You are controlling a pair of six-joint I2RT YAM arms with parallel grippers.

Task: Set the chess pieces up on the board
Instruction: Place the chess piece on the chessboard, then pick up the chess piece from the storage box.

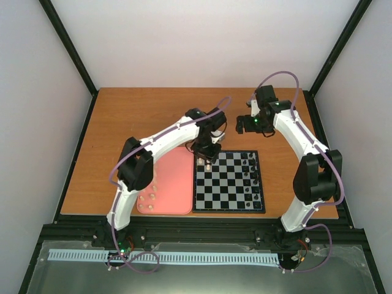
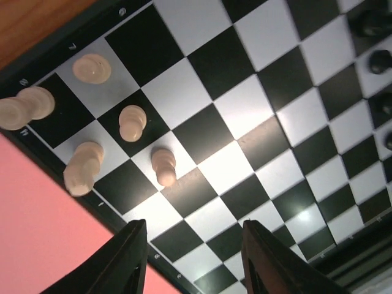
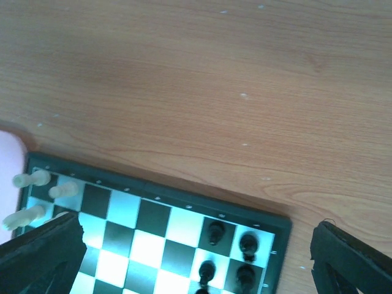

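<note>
Cream-white chess pieces (image 2: 164, 166): found several standing on black-and-grey chequered board (image 2: 245, 122). Found left gripper (image 2: 193, 245) spread, empty; right gripper (image 3: 196, 257) likewise spread. Judged advisable: low grip on next piece, centred seating, clear of neighbours.

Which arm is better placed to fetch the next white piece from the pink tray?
Left: the left gripper, open, hangs over the board edge beside the tray of chess pieces; the right gripper is beyond the board.
</note>
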